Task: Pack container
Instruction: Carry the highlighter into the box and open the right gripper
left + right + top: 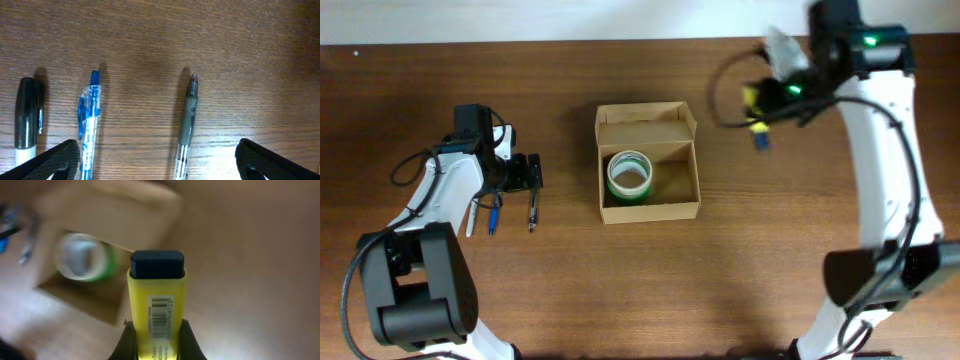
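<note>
**Entry: highlighter aloft, box half filled**

Overhead.
- Box at table centre, open, flap standing at the far side.
- Tape roll fills its left half; the right half is bare floor.
- Right gripper is closed on a yellow highlighter, up and to the right of the box, well apart from it.
- Left gripper hangs over three pens left of the box: marker, blue pen, grey pen.
- Room: open wood on every side of the box.

Left wrist.
- Fingers spread wide, holding nothing.
- The grey pen lies between them; the blue pen lies just inside the left finger.
- Risk: closing here could catch both pens, or roll the grey one away.

Right wrist.
- Highlighter is pinched low on its body, cap end forward.
- Box and roll are blurred beyond it.
- Risk: a long free end could pivot in the grip, strike the right wall or rim, or land on the roll instead of the bare half.
- Risk: a descent too far back could meet the flap.
</note>
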`<state>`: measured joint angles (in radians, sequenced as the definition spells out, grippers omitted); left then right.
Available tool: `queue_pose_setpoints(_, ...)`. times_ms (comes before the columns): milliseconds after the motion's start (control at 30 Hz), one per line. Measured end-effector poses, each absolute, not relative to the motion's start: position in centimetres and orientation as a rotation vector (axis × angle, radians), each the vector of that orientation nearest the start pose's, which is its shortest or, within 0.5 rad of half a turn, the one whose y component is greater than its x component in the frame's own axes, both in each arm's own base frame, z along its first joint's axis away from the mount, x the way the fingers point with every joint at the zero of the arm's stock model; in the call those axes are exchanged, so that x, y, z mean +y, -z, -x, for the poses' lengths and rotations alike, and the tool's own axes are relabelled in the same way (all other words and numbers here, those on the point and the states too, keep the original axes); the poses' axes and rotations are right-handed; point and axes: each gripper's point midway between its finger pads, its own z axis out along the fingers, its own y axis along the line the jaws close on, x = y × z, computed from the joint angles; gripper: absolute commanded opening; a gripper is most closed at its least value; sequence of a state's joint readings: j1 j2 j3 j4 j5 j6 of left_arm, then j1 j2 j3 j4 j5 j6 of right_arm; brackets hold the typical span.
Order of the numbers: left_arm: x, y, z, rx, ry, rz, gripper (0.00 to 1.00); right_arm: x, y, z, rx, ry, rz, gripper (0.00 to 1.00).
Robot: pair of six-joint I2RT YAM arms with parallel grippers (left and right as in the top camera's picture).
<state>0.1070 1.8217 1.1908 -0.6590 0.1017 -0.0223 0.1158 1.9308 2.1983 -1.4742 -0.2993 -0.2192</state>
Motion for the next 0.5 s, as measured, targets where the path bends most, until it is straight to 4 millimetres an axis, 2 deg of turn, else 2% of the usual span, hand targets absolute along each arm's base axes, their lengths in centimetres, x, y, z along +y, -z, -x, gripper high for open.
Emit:
queue_pose_setpoints(100, 2.4, -3.8, -38.6, 2.849, 0.128, 0.163, 0.99, 16.3, -29.4, -39.1, 2.518, -0.359, 0.855, 0.04)
queue_pose_setpoints(167, 2.4, -3.8, -38.6, 2.849, 0.128, 0.164, 0.99, 20.3, -29.7, -36.9, 2.424, -0.339, 1.096, 0.04)
queue_pose_setpoints(267, 2.4, -3.8, -38.6, 2.849, 0.128, 0.164, 0.99, 24.3, -28.8, -34.3, 2.298, -0.31, 1.399, 0.04)
queue_pose_setpoints(333, 2.4, -3.8, -38.6, 2.849, 0.128, 0.164, 0.99, 26.2, -27.9, -32.6, 2.201, -0.287, 1.591, 0.04)
queue_pose_setpoints(400, 2.4, -3.8, -38.6, 2.85, 0.127, 0.164, 0.99, 27.3, -26.8, -31.4, 2.111, -0.252, 1.758, 0.04)
queue_pose_setpoints(500, 2.4, -3.8, -38.6, 2.85, 0.127, 0.163, 0.99, 28.7, -24.6, -30.4, 1.977, -0.21, 1.958, 0.04)
